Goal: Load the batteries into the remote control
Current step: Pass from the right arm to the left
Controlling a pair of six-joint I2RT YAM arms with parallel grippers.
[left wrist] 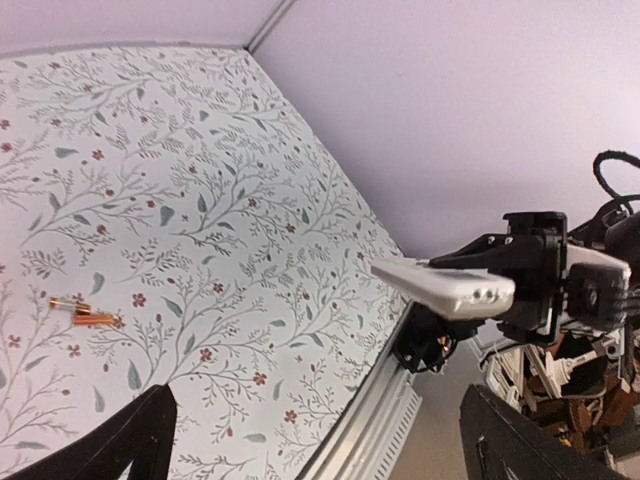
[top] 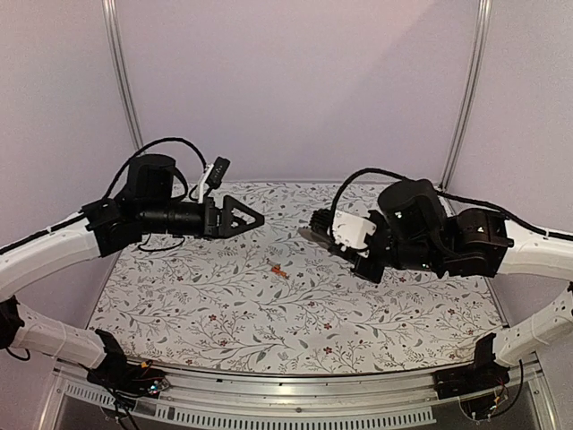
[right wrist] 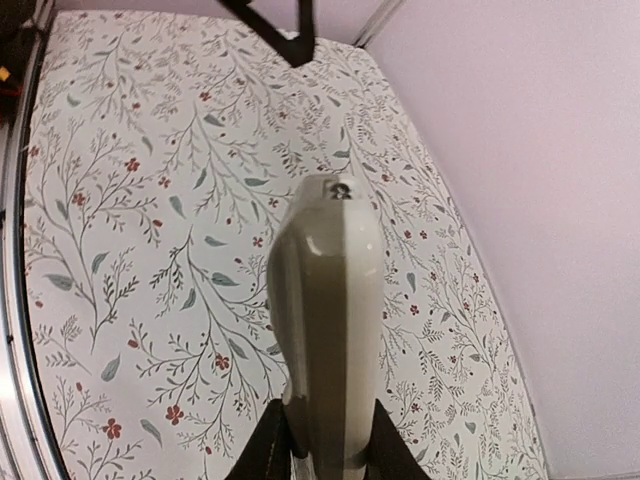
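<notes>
The batteries (top: 277, 270) are two thin orange-red cylinders lying together on the floral table, between the arms; they also show in the left wrist view (left wrist: 85, 314). The remote control (right wrist: 325, 320) is held in the air by my right gripper (right wrist: 325, 455), which is shut on its lower end; its grey-tan back and white side face the wrist camera. It also shows in the top view (top: 318, 234) and the left wrist view (left wrist: 445, 285). My left gripper (top: 251, 218) is open and empty, held above the table and pointing at the remote, a short gap away.
The floral table cover (top: 295, 322) ends at a metal rail (top: 295, 385) along the near edge. Purple walls close in the back and sides. My left gripper's fingertips (right wrist: 292, 30) show at the top of the right wrist view.
</notes>
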